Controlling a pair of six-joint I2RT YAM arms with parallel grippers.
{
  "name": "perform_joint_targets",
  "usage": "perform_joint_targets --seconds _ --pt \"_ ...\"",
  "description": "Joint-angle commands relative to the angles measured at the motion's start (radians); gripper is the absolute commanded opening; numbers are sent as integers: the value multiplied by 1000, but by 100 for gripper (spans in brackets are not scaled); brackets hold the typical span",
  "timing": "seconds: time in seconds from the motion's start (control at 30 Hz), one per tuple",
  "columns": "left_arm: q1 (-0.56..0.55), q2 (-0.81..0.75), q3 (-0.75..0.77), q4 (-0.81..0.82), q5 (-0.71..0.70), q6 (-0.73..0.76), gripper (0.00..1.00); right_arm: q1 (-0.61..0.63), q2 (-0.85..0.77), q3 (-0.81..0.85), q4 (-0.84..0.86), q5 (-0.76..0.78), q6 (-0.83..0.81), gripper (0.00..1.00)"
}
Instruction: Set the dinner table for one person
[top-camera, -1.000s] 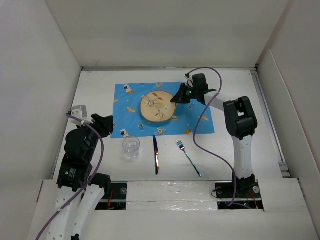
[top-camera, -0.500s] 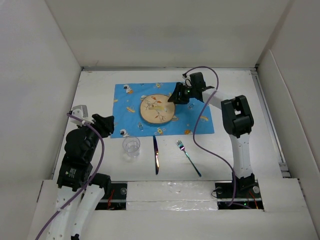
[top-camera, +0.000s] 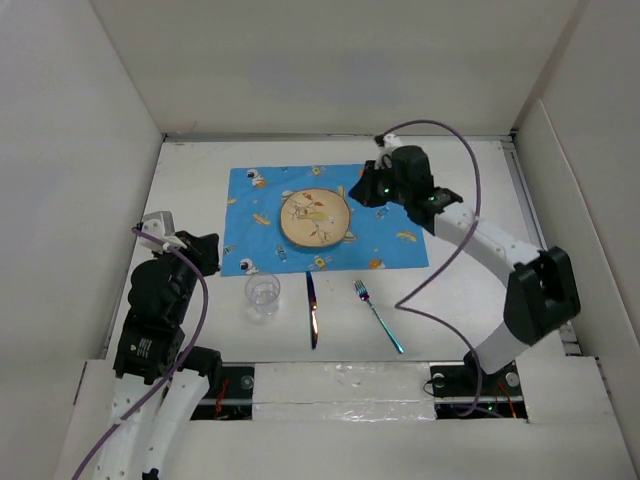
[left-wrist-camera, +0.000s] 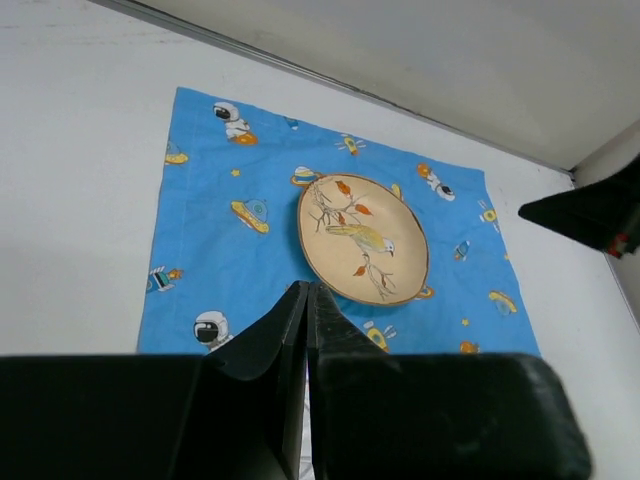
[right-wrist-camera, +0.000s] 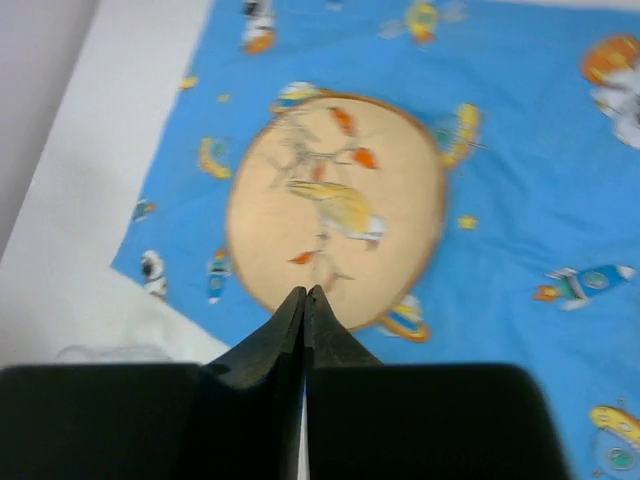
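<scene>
On the white dinner table (top-camera: 185, 185) lies a blue cartoon-print placemat (top-camera: 385, 240) (left-wrist-camera: 220, 250) with a tan bird-print plate (top-camera: 314, 217) (left-wrist-camera: 362, 238) (right-wrist-camera: 335, 200) resting on its middle. My right gripper (top-camera: 362, 190) (right-wrist-camera: 305, 292) hovers just off the plate's right edge, shut and holding nothing. My left gripper (top-camera: 205, 250) (left-wrist-camera: 307, 288) stays at the placemat's near left corner, also shut and empty. In front of the placemat stand a clear glass (top-camera: 263, 294), a knife (top-camera: 312, 310) and a fork (top-camera: 378, 316), side by side.
White walls enclose the table on the left, back and right. The right arm's purple cable (top-camera: 430, 290) loops over the table right of the fork. In the left wrist view the right gripper's dark tip (left-wrist-camera: 585, 212) shows beyond the placemat's far right corner.
The right gripper came off the plate's edge, rose and stayed shut; its elbow swung out to the right. The left gripper's jaws shut. The plate stays on the placemat.
</scene>
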Motion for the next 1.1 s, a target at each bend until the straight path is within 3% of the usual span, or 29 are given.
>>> perform_joint_targets --seconds 0.0,0.03,0.07,0.1,0.2,0.47,0.73,0.77,0.8,0.9,1.07 --pt "5 8 -2 27 -18 7 0 297 -120 -43 53 157 -127 12" --pt "5 8 0 24 -32 4 5 350 -125 -41 16 230 -143 25" --pt "5 5 1 20 -43 1 18 396 -124 -29 2 258 -149 39" --pt "5 -3 3 17 -51 -6 23 465 -107 -22 -15 277 -140 60" --pt "5 -37 -3 16 -80 -14 38 557 -29 67 -84 329 -137 67" --pt "5 -46 -3 18 -69 -13 41 679 174 245 -242 469 -158 66" --pt "5 -60 -5 17 -65 -16 41 710 277 276 -232 473 -140 55" --pt "5 -58 -5 18 -65 -16 41 710 281 282 -225 473 -137 49" --pt "5 -60 -5 18 -63 -16 41 710 283 285 -215 469 -135 27" --pt "5 -61 -5 18 -69 -16 41 710 286 316 -195 466 -125 0" --pt "5 -61 -5 16 -68 -17 41 652 222 377 -224 513 -134 0"
